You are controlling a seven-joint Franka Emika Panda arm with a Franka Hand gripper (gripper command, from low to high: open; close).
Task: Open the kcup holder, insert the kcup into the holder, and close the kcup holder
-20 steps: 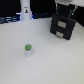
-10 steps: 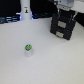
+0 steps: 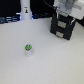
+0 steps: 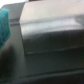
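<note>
Exterior view: the hand (image 3: 64, 15) is hanging right over the top of the holder (image 3: 63, 28) at the far right of the white worktop (image 3: 50, 62); whether it is spread or pressed together, I cannot tell. The kcup (image 3: 28, 49) is sitting upright well apart, nearer and left. A white robot arm base is standing at the back left.

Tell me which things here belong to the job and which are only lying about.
For the job:
- kcup holder
- kcup
- pincer, above the holder

Lying about:
- white table
</note>
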